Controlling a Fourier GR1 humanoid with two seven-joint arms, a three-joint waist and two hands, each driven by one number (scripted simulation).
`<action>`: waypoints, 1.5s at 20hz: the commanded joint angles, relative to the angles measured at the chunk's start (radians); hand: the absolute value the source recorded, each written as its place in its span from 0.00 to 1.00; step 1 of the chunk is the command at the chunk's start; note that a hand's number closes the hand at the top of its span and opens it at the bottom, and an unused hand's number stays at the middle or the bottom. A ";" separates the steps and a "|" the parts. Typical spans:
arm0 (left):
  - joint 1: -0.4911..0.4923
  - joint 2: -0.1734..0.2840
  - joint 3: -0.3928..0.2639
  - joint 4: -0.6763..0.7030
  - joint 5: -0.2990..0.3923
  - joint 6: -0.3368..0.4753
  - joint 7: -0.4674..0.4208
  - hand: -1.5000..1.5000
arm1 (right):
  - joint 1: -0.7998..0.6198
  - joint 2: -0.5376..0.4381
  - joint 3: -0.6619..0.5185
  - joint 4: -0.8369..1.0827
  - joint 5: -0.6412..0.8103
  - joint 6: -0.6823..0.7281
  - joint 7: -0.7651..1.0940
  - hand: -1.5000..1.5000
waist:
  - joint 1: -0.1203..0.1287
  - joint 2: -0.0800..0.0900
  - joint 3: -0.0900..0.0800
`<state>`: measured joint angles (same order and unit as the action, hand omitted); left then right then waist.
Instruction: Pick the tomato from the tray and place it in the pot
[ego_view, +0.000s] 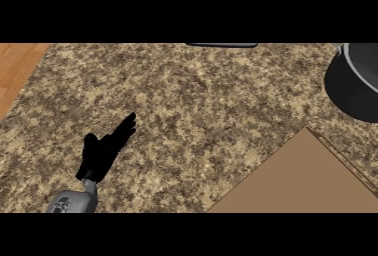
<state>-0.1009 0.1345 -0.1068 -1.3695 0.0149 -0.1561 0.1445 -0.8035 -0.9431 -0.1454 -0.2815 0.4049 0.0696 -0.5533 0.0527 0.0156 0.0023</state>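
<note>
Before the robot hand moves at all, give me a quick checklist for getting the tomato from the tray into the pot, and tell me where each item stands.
1. Tomato in view: not ok; none shows anywhere.
2. Tray located: ok; its brown corner sits at lower right, bare where visible.
3. Pot located: ok; upper right, cut off by the frame's edge.
4. Left robot hand free: ok; fingers straight, holding nothing, over the counter.
5. Right robot hand ready: cannot tell; out of view.
6. Pot's inside: cannot tell; only part shows.
</note>
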 joint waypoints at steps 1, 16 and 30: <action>-0.014 -0.020 -0.008 0.012 -0.012 0.013 -0.004 0.50 | -0.067 0.031 0.086 0.018 0.109 -0.060 0.070 1.00 | 0.003 0.003 0.000; -0.070 -0.006 0.003 0.013 -0.001 -0.016 0.024 0.50 | -0.193 0.192 0.303 0.228 0.373 0.059 0.491 0.00 | 0.036 0.017 0.002; -0.017 -0.028 0.001 0.019 -0.012 0.009 -0.008 0.50 | -0.239 0.200 -0.175 0.153 -0.095 -0.129 0.245 0.00 | -0.008 0.008 0.005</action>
<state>-0.1273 0.1233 -0.0981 -1.3508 0.0083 -0.1595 0.1401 -1.0373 -0.7272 -0.1891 -0.1187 0.4372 -0.0090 -0.2661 0.0556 0.0253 0.0072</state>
